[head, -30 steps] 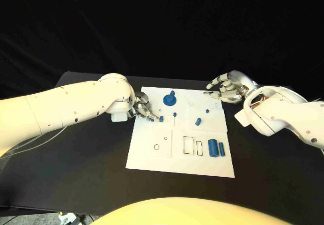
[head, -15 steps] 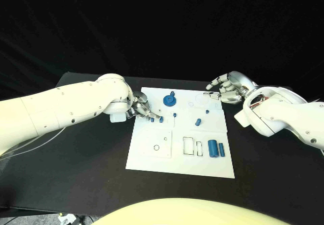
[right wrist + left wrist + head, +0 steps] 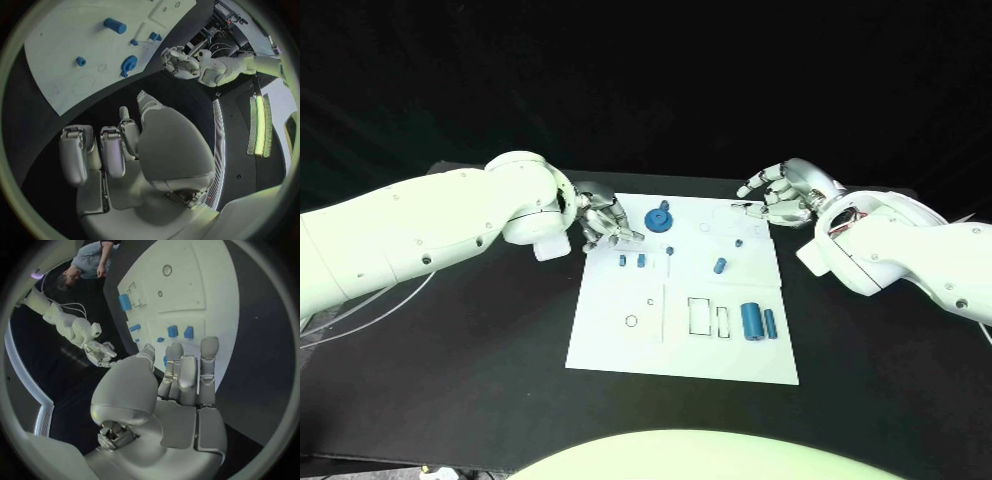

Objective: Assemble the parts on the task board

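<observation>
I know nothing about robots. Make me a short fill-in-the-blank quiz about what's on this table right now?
1. The small parts lying on the task board are coloured ____.
2. The task board is white and the table under it is ____.
3. The left robot hand hangs over the board's far ____ corner as the head view shows it.
4. The right robot hand holds ____.

Missing words: blue; black; left; nothing

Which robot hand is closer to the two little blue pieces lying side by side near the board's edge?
The left robot hand, probably. It hovers at the task board's left edge, right beside the two small blue pieces. The right robot hand is at the far corner, holding nothing.
</observation>
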